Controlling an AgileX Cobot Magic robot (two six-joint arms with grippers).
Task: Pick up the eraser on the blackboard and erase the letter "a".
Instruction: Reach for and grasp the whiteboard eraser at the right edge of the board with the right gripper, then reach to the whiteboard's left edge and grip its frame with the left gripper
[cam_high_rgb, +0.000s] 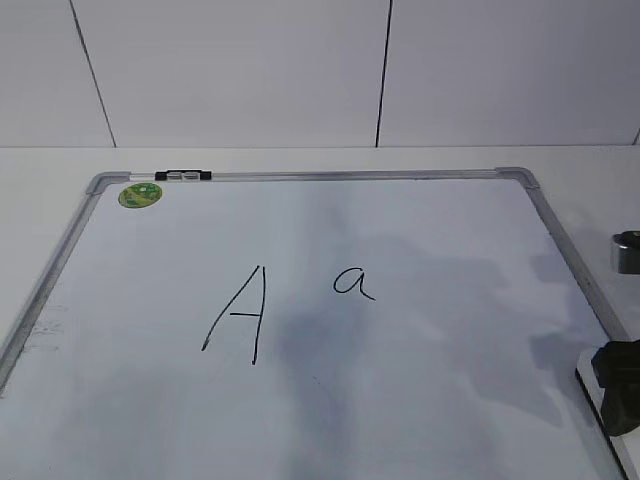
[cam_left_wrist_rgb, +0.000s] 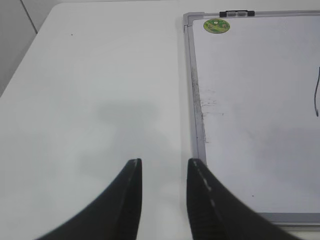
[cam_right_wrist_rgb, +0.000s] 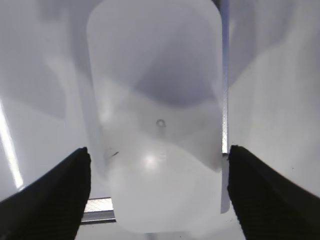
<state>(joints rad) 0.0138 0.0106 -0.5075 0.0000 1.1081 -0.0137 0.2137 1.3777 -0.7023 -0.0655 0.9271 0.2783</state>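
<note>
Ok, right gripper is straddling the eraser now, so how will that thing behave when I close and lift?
The eraser looks like a rigid plastic block, so it should not flex. Its top is smooth and glossy with rounded corners, so the fingers may slip. It lies flat over the blackboard frame's edge, so it probably won't roll, though it may tilt when squeezed.

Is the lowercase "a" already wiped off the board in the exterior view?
No: the letter "a" is intact in black marker on the blackboard, right of the capital "A".
</note>
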